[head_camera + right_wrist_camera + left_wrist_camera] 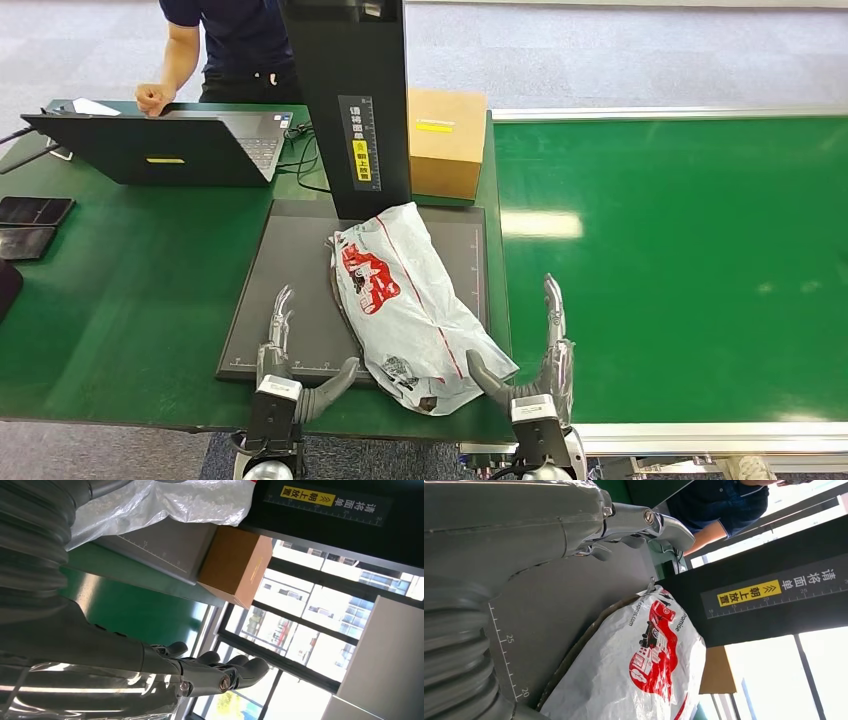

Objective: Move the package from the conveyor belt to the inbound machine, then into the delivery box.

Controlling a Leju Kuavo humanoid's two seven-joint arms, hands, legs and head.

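Now the package (405, 300) is seen lying on the machine's grey plate (290, 260), long axis running from the column diagonally twd the right hand (540, 370). Both hands are released, holding nothing; left hand (285, 365) flanks opp. side, right thumb nearer the pkg's near end.

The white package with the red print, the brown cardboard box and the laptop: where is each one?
white package (405, 300), head view, on the middle of the bag.
brown cardboard box (446, 140), head view, on its front face.
laptop (150, 150), head view, on the back of its screen.
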